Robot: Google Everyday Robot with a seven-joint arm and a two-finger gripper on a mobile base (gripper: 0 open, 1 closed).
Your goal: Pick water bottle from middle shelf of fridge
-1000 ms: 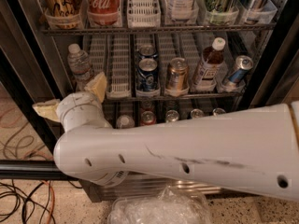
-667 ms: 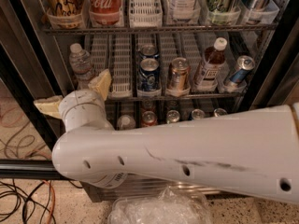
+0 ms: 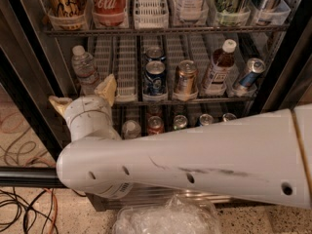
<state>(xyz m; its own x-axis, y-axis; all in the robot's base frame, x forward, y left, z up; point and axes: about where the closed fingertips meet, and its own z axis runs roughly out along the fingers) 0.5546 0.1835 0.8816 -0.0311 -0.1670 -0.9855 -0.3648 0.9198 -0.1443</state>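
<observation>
My claw (image 3: 83,97) at fridge (image 3: 30,69) opening, by 9 o'clock end of middle shelf (image 3: 195,101); fingers spread wide, released, grasping nothing; water bottle (image 3: 84,71) upright at that end of shelf, just at 12 o'clock of claw, lined up with gap, not yet gripped; approach nearly done, I judge; left: push in around bottle, clench, lift, draw out; blue can (image 3: 156,78) at bottle's 3 o'clock, apart.

Pincer (image 3: 82,91): cream, spread just below the water bottle
Arm (image 3: 195,160): white, dark scuffs
Water bottle (image 3: 84,68): clear, white cap
Middle shelf (image 3: 126,57): grey wire, white slotted trays
Cola can (image 3: 108,4): red, white script
Floor (image 3: 263,223): speckled beige
</observation>
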